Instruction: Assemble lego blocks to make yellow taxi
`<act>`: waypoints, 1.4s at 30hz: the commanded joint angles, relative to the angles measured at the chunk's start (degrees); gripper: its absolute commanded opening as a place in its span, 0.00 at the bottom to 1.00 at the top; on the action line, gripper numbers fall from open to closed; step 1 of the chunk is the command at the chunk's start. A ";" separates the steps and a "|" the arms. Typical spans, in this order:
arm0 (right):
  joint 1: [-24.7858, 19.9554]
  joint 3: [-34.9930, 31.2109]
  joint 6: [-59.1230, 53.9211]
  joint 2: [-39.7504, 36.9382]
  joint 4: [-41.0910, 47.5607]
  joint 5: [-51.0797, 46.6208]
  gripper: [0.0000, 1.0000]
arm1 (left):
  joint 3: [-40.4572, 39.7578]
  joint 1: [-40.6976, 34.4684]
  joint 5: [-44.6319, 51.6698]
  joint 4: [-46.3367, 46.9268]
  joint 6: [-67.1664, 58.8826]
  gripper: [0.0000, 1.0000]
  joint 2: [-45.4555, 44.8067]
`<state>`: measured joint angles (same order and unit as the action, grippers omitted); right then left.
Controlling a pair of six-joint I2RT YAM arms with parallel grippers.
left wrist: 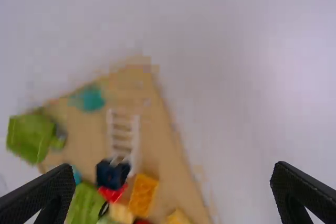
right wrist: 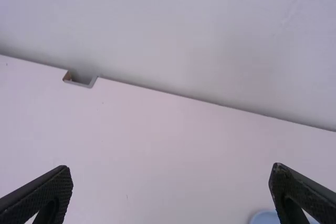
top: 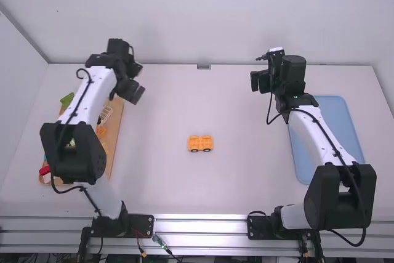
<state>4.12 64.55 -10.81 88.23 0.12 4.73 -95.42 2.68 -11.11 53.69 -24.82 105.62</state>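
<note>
- The step in hand is probably fetching the next piece for the low orange-yellow plastic car base with black wheels (top: 200, 143), which sits alone at mid-table.
- The left gripper (left wrist: 173, 174) is beyond and left of the car base, by the tan wooden parts tray (top: 116, 135); its fingers stand wide apart with nothing between them.
- Choose a taxi-coloured piece, perhaps the orange-yellow block (left wrist: 142, 195); square the fingers to its flat sides and descend slowly, since crowded neighbours could get nudged.
- Lift straight up before crossing right to the car base, then line up studs and press evenly down, or it may roll on its wheels.
- The right gripper (right wrist: 170, 174), beyond and right of the car base, has its fingers spread and empty; it could brace the base during pressing.
- The car base stands upright, long side toward the camera, two wheels along that side, its top notched in the middle; no roof is on it.
</note>
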 commanded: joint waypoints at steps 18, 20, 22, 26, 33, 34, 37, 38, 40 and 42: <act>0.07 2.23 0.44 -1.44 -2.51 -0.04 0.99 | 0.44 21.05 -0.90 7.93 23.17 0.99 -0.92; 0.07 2.23 0.31 -1.44 -3.17 -0.09 0.99 | 1.92 21.99 -0.94 9.88 30.38 0.98 -0.92; 0.07 2.23 0.31 -1.44 -3.85 -0.07 0.99 | 3.72 23.04 -1.18 10.12 34.95 0.95 -0.92; 0.07 2.23 0.28 -1.44 -3.69 -0.07 0.99 | 9.66 25.49 -0.24 3.67 39.43 0.89 -0.92; 0.07 2.23 0.28 -1.44 -4.07 -0.04 0.98 | 19.39 30.99 7.50 -4.42 38.12 0.84 -0.92; 0.07 2.23 0.26 -1.44 -4.31 -0.07 0.99 | 20.35 31.63 7.50 -5.07 39.04 0.86 -0.92; 0.07 2.23 0.28 -1.44 -4.63 -0.02 0.99 | 22.86 33.00 9.33 -5.95 40.22 0.92 -0.94; 0.07 2.23 0.28 -1.44 -4.63 -0.02 0.99 | 23.10 33.07 9.77 -6.05 40.22 0.92 -0.94; 0.13 2.23 0.28 -1.44 -4.61 -0.07 0.99 | 24.63 33.33 12.11 -7.04 39.34 0.91 -0.94; 0.11 2.23 0.28 -1.44 -4.63 -0.04 0.99 | 25.33 33.22 12.15 -8.00 39.43 0.89 -0.94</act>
<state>4.12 64.55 -10.79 88.23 -4.23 4.75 -70.94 36.16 -1.41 45.80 14.15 105.62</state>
